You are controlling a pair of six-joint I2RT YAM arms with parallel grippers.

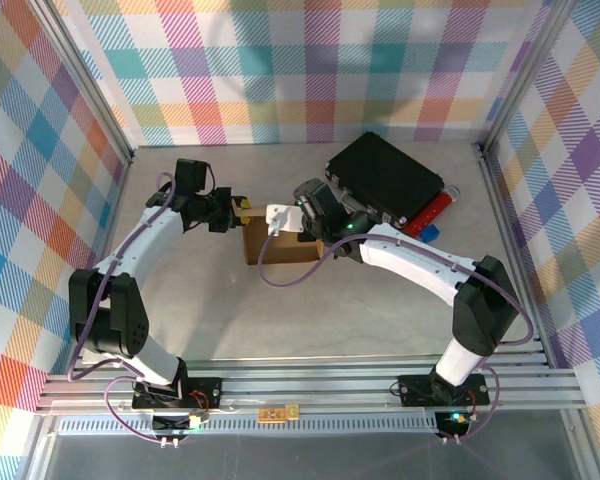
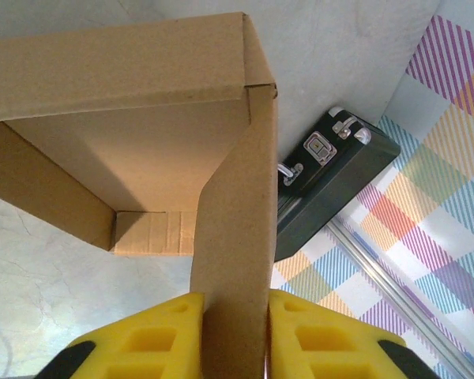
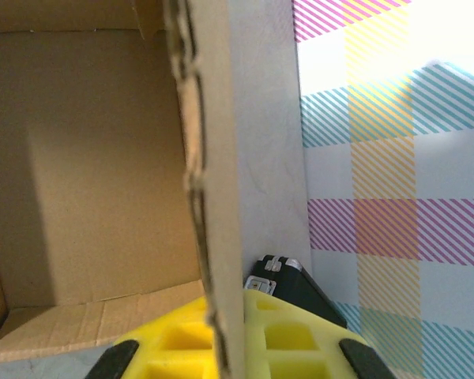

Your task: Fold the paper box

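Working from both sides here: my left gripper (image 2: 234,316) has its yellow pads either side of a panel of the paper box (image 1: 283,247), still closing, so that panel isn't clamped yet. My right gripper (image 3: 227,335) is clenched on a wall at the other side, with the raw corrugated edge running up between its pads.

The box sits mid-table (image 1: 280,330), near the black case (image 1: 385,178). My right arm hides whether the two touch.

It's only partly formed. The left wrist view shows a floor, a raised wall and one folded corner, and the panel I'm closing on slants in towards the inside.

I read the coming double grip as bracing. With one arm on each side the light cardboard can't skate across the table, and the walls stand up while the shape is set.

My guess is the slanting panel wants swinging in and tucking. Corrugated board springs back, so letting go early could undo the fold.
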